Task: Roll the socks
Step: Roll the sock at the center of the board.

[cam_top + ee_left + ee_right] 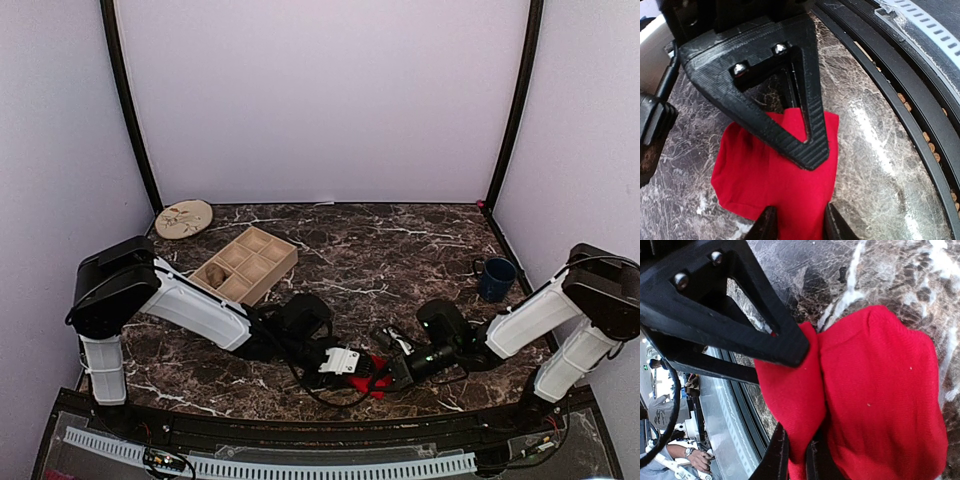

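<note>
The red sock (368, 384) lies bunched on the marble table near the front edge, between my two grippers. In the left wrist view the sock (755, 170) lies folded. My left gripper (799, 227) stands open with one finger on each side of a strip of it. The right gripper's finger (805, 135) rests on the sock just ahead. In the right wrist view my right gripper (796, 460) is shut on a raised fold of the sock (880, 390). The tan-brown sock is not identifiable in any view.
A wooden compartment tray (262, 262) stands at the back left, with a small brown lump in one cell. A round patterned plate (184, 218) lies behind it. A blue mug (496, 278) stands at the right. The black front rail (900, 95) runs close to the sock.
</note>
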You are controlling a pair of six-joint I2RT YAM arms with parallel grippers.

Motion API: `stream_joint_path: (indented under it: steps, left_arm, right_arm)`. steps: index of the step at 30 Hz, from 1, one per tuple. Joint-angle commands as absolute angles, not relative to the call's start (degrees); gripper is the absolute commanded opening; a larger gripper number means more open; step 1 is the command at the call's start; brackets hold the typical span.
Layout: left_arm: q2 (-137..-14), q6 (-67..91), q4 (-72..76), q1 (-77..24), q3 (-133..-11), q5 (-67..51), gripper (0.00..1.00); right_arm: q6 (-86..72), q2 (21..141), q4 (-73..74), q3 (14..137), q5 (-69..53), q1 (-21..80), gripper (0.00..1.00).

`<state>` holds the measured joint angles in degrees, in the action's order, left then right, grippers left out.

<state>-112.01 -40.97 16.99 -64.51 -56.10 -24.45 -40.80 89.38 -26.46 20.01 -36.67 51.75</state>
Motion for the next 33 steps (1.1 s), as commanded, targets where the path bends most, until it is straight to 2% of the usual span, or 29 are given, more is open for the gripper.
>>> stream_joint_path:
  steps: [1, 3, 7, 9, 14, 17, 24, 33]
  left_arm:
    - [-113.6, -41.8, 12.5, -64.7, -58.7, -28.2, 0.30]
    - [-113.8, -42.0, 11.4, -64.7, -59.3, -29.0, 0.24]
    - [-114.7, -43.9, 5.4, -64.6, -61.7, -30.9, 0.01]
    - [-114.8, -44.2, 3.5, -64.4, -62.2, -30.7, 0.00]
    - [-115.0, -43.1, -3.1, -63.3, -63.9, -28.7, 0.00]
    - [-114.4, -42.0, -5.7, -62.6, -63.6, -27.3, 0.00]
    - [-112.1, -39.2, -9.7, -61.6, -61.9, -27.0, 0.00]
    - [-114.3, -36.1, -20.6, -61.6, -66.4, -28.1, 0.00]
  right_arm:
    - [-39.5, 90.7, -23.2, 20.6, -37.2, 51.3, 0.00]
    - [-39.0, 90.7, -22.7, 20.9, -37.4, 51.1, 0.00]
    - [-37.7, 90.7, -20.9, 21.8, -37.3, 50.7, 0.00]
    - [-36.3, 90.7, -18.3, 23.0, -36.7, 50.7, 0.03]
    - [-33.1, 89.9, -13.4, 26.4, -35.3, 50.5, 0.26]
    - [-32.1, 89.6, -12.0, 28.3, -35.1, 50.2, 0.33]
    - [-29.2, 88.5, -7.4, 30.7, -32.8, 49.0, 0.38]
    - [-29.1, 80.3, -3.9, 28.6, -25.5, 47.4, 0.42]
